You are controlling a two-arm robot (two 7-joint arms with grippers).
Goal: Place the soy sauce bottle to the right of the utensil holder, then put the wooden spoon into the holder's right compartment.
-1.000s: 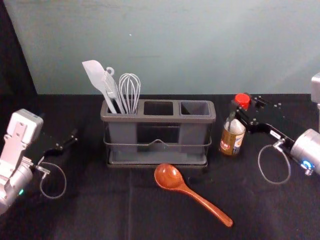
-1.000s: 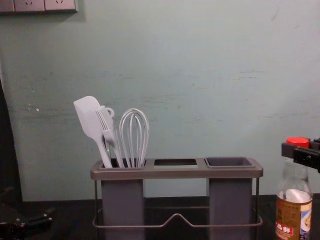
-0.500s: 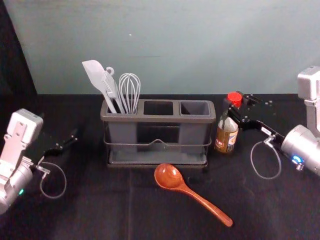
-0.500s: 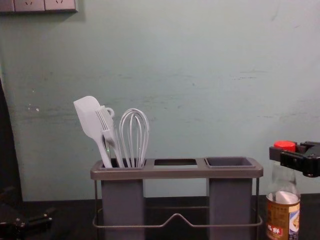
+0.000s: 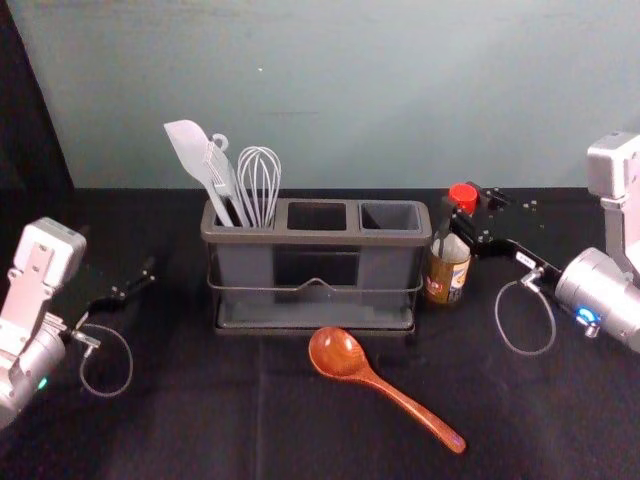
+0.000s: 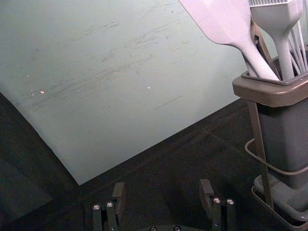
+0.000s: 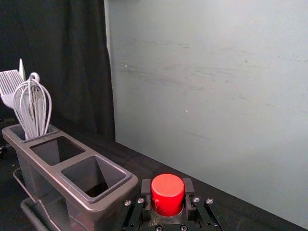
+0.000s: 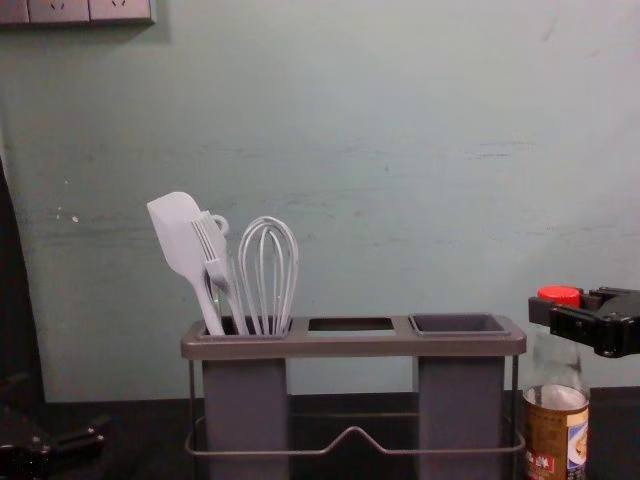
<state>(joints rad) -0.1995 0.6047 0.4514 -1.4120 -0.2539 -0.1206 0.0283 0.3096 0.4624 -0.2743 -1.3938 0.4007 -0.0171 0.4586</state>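
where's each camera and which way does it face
Head view: robot's head, facing forward and down at the spoon; left arm, right arm show.
Left wrist view: left wrist, facing wall; open left gripper shows.
Right wrist view: right wrist, facing red cap; right gripper holds it.
Chest view: robot's chest, facing forward, lower; both grippers show.
Head and chest views share the holder and bottle.

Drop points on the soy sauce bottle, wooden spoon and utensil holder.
Soy sauce bottle (image 5: 445,278): head view, on its label.
Wooden spoon (image 5: 337,353): head view, on its bowl.
Utensil holder (image 8: 350,346): chest view, on its front rim.
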